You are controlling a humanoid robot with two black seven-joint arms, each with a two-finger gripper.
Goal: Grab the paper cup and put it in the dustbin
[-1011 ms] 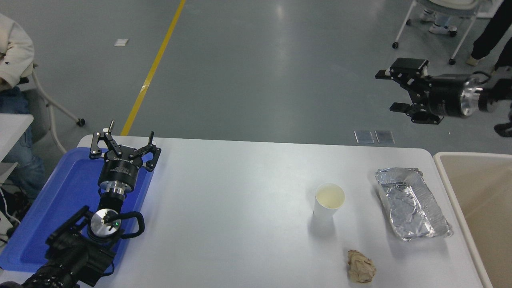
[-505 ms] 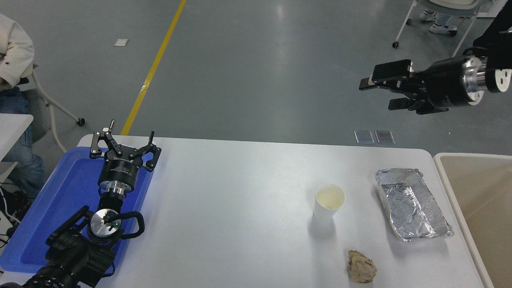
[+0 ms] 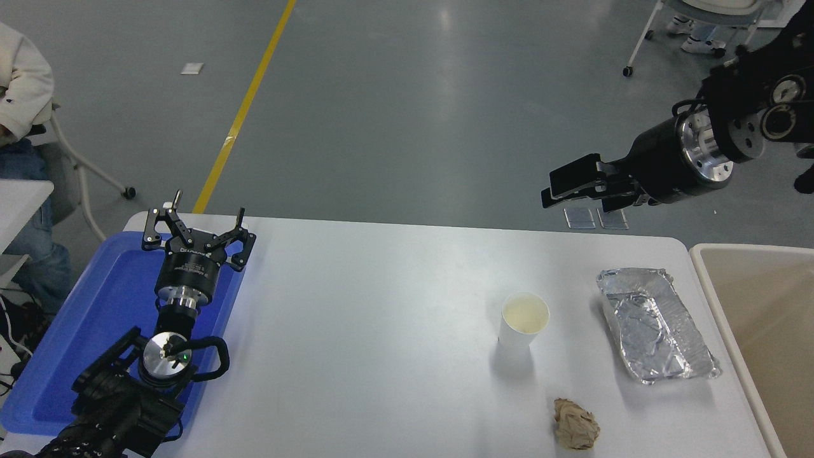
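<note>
The white paper cup (image 3: pixel 523 319) stands upright on the white table (image 3: pixel 381 305), right of the middle, its cream inside showing. The beige dustbin (image 3: pixel 707 275) stands off the table's right edge, only partly in view. My right gripper (image 3: pixel 575 194) comes in from the upper right, is open and empty, and hangs in the air above the table's far edge. It is beyond and a little right of the cup, fingers pointing mostly down, tilted left. My left gripper (image 3: pixel 194 224) is open and parked over the blue tray (image 3: pixel 108 305) at the lower left.
A crinkled silver foil tray (image 3: pixel 655 324) lies between the cup and the dustbin. A crumpled brown paper ball (image 3: pixel 575 423) lies near the front edge below the cup. A person in a cream sleeve (image 3: pixel 22 83) sits at the far left.
My right gripper has swung left and nearer, staying level, from the right edge towards the table's far edge, turning so its fingers show side-on. The cup and the left arm have not moved.
</note>
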